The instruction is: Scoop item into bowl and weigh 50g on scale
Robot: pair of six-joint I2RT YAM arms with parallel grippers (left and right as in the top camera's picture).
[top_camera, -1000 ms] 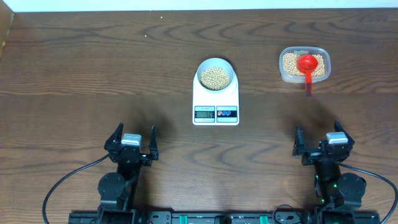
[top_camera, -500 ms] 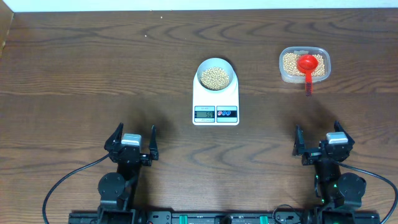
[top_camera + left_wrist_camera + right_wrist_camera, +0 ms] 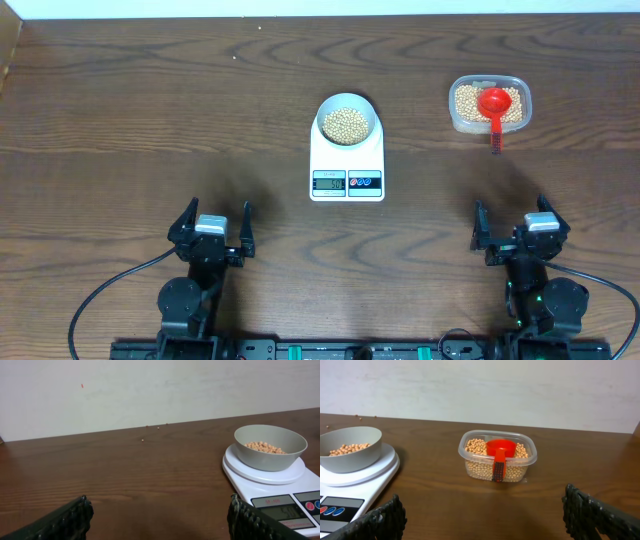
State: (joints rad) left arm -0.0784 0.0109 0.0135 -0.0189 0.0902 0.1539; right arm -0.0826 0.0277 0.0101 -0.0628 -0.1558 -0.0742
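Observation:
The pale bowl (image 3: 347, 121) sits on the white scale (image 3: 347, 170) at the table's middle and holds tan beans (image 3: 347, 123). It also shows in the left wrist view (image 3: 270, 447) and the right wrist view (image 3: 350, 448). The scale's display (image 3: 329, 182) is lit. A clear tub (image 3: 489, 104) at the back right holds more beans and a red scoop (image 3: 494, 103), its handle over the near rim (image 3: 498, 462). My left gripper (image 3: 212, 232) and right gripper (image 3: 514, 229) are open and empty near the front edge, far from all of these.
A few loose beans (image 3: 157, 427) lie near the table's back edge by the pale wall. Dark wood tabletop (image 3: 150, 120) stretches between the grippers and the scale.

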